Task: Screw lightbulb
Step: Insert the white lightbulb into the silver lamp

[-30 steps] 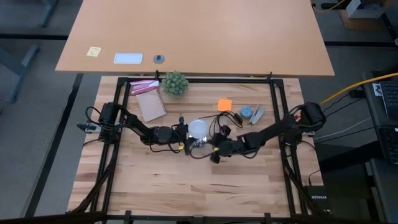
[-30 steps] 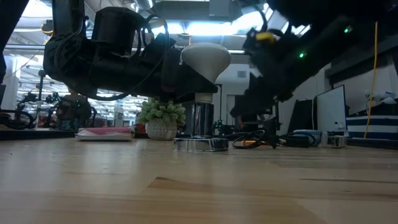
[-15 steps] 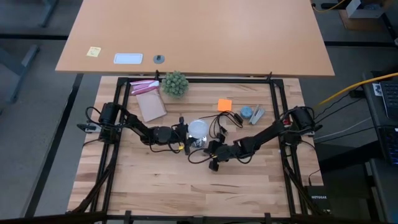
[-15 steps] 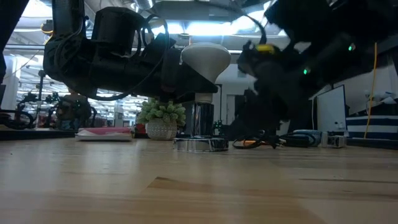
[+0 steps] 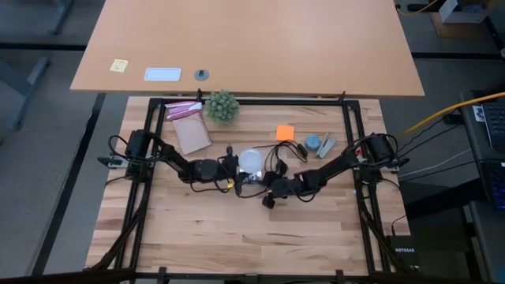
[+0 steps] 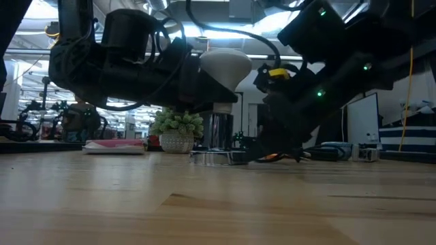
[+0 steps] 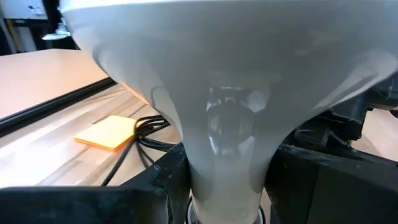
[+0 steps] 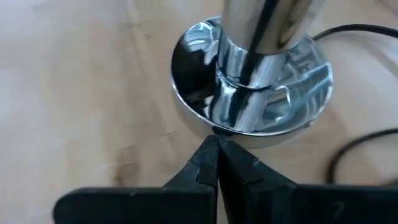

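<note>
The frosted white lightbulb (image 5: 251, 162) stands upright with its screw end down in the chrome socket stem (image 6: 219, 129). The stem rises from a round chrome base (image 8: 261, 118) that rests flat on the table's middle. My left gripper (image 5: 236, 173) reaches in from the table's left and is part open around the bulb. My right gripper (image 5: 269, 196) comes from the right, low over the wood, shut, with its tips (image 8: 216, 144) at the near rim of the base. A thin black cord (image 5: 280, 154) runs away from the socket. My left gripper pinches the bulb's narrow neck (image 7: 227, 168) below the globe, one finger (image 7: 165, 180) on each side. The fingers lie level, coming from the table's left. The bulb stands upright in the socket stem. My right gripper's shut fingertips stand against the base's rim (image 8: 214, 129), slanting down from the table's near right side. The base lies flat on the table.
A spiky green ball plant (image 5: 222, 106), a pink pack (image 5: 182, 110) and a brown card (image 5: 192, 136) lie at the far left. An orange note (image 5: 285, 132) and small blue-grey items (image 5: 319, 144) lie at the far right. Bare wood spreads toward the near edge.
My right gripper has come down and moved left toward the socket base, ending with its shut tips at the rim. The bulb, the socket and my left gripper have stayed in place.
</note>
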Motion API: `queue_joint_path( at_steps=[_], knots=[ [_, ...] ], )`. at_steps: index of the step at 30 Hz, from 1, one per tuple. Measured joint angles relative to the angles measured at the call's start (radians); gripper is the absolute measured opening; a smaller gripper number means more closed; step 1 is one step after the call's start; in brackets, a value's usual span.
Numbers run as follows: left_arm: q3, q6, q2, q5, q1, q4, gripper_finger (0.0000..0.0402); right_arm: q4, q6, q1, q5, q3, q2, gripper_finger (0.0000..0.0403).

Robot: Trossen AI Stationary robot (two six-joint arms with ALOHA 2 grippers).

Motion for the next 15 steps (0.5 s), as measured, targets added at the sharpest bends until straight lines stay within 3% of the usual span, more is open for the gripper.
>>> queue_joint_path(
  at_steps=[9, 15],
  knots=[
    [0.000, 0.000, 0.000, 0.004, 0.000, -0.001, 0.0153, -0.052, -0.003, -0.032, 0.129, 0.000, 0.001, 0.0007],
    [0.000, -0.004, 0.000, 0.012, 0.000, -0.001, 0.0153, -0.049, -0.025, -0.060, 0.154, 0.000, 0.001, 0.0007]
  ],
)
